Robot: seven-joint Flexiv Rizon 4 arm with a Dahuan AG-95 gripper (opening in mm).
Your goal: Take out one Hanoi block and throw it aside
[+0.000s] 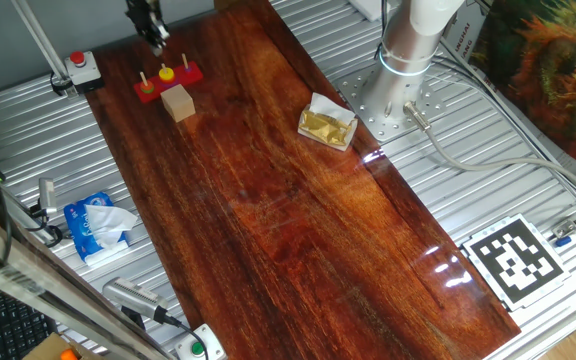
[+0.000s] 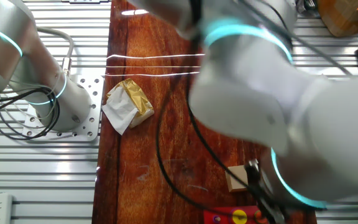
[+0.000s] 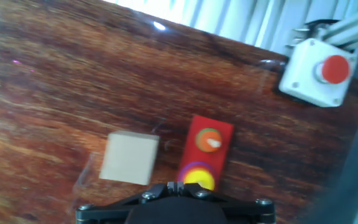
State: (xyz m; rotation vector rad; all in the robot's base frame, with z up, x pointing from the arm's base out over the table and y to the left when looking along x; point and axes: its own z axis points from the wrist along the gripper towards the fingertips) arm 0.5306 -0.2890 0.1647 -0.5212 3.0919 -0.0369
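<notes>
1. Hand view shows the Hanoi block point(image 3: 198, 177) on the middle peg of the red base point(image 3: 205, 155), just beside the tan cube point(image 3: 129, 158).
2. The hand point(image 1: 156, 37) hovers above, seemingly holding nothing; its opening cannot be told.
3. The approach step seems in progress; next it should descend and grip the block.
4. No readable writing appears.

Yellow Hanoi block point(image 1: 167, 73) on red base point(image 1: 193, 72)

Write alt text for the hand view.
A yellow disc sits on a red base just ahead of the tool's dark body at the bottom edge. A tan cube lies to the left on the dark wooden table; a white box with a red button sits at upper right.
</notes>
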